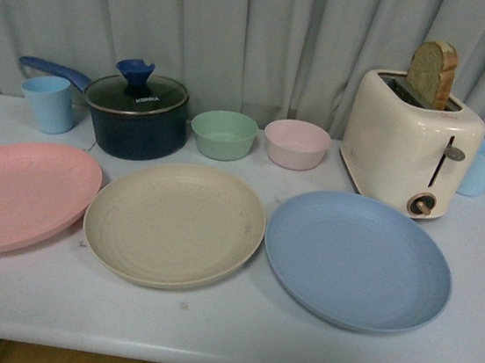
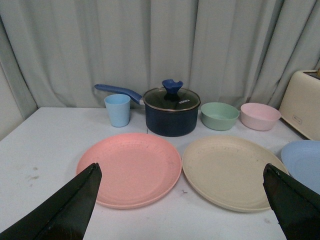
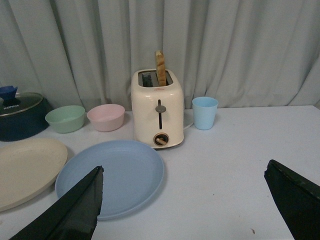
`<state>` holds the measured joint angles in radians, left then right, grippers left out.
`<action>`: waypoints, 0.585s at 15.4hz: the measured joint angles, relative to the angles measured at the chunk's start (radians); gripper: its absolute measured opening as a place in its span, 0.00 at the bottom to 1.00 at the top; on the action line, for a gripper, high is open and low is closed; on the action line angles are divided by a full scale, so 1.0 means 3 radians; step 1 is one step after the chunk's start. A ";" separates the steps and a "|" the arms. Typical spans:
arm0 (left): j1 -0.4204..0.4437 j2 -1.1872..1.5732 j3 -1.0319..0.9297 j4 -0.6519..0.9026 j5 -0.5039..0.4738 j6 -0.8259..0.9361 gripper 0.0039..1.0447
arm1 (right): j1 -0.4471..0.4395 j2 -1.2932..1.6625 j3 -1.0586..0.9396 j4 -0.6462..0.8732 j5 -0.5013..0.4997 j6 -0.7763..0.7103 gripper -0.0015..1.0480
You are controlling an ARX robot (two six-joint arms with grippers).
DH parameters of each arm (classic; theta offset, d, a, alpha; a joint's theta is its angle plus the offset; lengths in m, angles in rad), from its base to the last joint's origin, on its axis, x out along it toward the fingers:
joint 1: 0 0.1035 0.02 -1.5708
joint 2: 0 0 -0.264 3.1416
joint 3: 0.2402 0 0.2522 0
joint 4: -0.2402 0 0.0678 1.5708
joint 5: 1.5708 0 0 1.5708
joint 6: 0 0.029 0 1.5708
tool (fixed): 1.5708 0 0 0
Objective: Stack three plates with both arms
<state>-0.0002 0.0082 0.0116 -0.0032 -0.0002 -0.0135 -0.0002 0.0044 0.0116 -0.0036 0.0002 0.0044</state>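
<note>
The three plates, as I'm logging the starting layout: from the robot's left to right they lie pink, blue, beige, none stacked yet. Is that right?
The order is wrong. The front view shows the pink plate on the left, the beige plate in the middle and the blue plate on the right. None is stacked yet.
</note>
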 joint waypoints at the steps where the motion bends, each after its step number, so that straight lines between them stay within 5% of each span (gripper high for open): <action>1: 0.0000 0.0000 0.0000 0.0000 0.0000 0.0000 0.94 | 0.0000 0.0000 0.0000 0.0000 0.0000 0.0000 0.94; 9: 0.0000 0.0000 0.0000 0.0000 -0.0001 0.0000 0.94 | 0.0000 0.0000 0.0000 0.0000 0.0000 0.0000 0.94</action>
<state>-0.0002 0.0082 0.0116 -0.0032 -0.0006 -0.0135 -0.0002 0.0044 0.0116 -0.0036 0.0002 0.0044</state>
